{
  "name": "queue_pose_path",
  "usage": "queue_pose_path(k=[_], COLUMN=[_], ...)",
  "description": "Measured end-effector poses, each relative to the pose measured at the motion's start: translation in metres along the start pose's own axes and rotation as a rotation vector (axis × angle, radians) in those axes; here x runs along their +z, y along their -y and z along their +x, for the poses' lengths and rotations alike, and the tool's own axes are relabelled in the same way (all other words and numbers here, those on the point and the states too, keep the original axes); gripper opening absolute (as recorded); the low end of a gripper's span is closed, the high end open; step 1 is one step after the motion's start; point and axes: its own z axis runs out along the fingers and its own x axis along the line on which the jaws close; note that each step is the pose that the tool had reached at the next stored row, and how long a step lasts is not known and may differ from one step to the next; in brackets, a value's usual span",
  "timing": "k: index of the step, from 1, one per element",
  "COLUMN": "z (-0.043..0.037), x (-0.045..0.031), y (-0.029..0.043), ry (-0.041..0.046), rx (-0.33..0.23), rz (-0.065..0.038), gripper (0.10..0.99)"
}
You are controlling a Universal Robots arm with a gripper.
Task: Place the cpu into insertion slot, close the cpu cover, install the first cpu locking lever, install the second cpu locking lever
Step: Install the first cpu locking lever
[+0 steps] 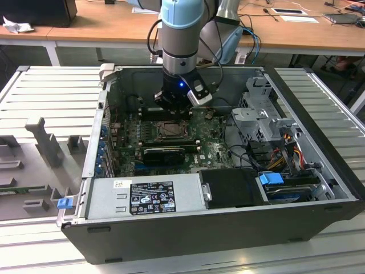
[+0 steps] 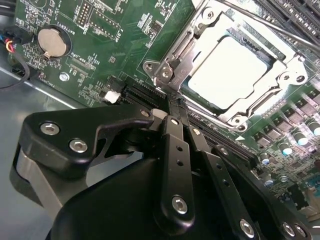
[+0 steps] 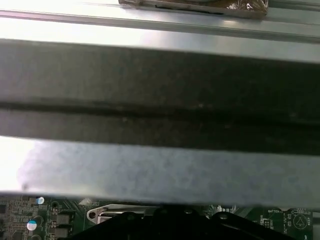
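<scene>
One computer case (image 1: 319, 197), side open, lies on grey slatted bench (image 1: 51, 94); wooden desks (image 1: 97, 25) behind. One green board (image 2: 120, 45) inside, one round coin battery (image 2: 52, 42) on it. One arm, one pincer (image 2: 176, 102), fingers (image 2: 172, 150) pressed together, gripping nothing. One chip (image 2: 227, 70) seated in socket (image 2: 292, 72), cover frame (image 2: 197, 57) down around it, just beyond fingertips. Fingertips reach socket corner by lever hinge (image 2: 162, 70); contact unclear.

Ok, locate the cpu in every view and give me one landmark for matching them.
Exterior view: cpu mid-motherboard, just below the end effector.
Second wrist view: pale square inside the cpu cover, beyond the fingertips.
First wrist view: cannot tell.
Shared landmark: green motherboard.
</scene>
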Motion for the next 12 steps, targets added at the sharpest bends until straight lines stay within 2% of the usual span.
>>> queue_pose_path(k=[8, 12], z=[0.0001, 0.0001], x=[0.0033, 0.0029], y=[0.0003, 0.0002], ry=[-0.0009, -0.0009], rx=[-0.001, 0.000], rz=[0.014, 0.013], gripper=[0.106, 0.106])
